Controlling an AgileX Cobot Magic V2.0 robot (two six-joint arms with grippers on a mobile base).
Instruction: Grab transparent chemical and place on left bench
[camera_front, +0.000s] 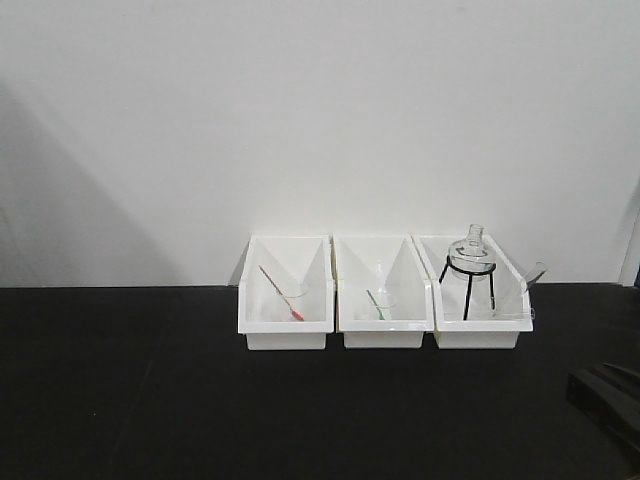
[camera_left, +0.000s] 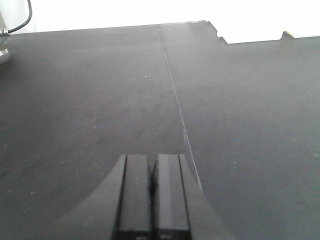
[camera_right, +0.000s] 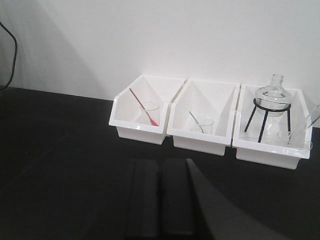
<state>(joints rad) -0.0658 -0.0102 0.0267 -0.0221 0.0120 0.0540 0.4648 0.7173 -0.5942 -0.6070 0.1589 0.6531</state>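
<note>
Right wrist view shows the right gripper (camera_right: 159, 200) with its jaws pressed together, empty, low over the black bench (camera_right: 60, 165). Far beyond it sit three white bins; the transparent chemical (camera_right: 311, 119) leans out of a small beaker in the rightmost bin (camera_right: 270, 152), to the gripper's far right, well apart. The left gripper (camera_left: 152, 200) is likewise closed and empty above bare bench.

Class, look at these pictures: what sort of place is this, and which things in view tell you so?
Probably a chemistry lab bench mock-up. On a black table against a white wall stand three white bins holding small beakers with coloured sticks, and a round glass flask sits on a black tripod stand.
</note>
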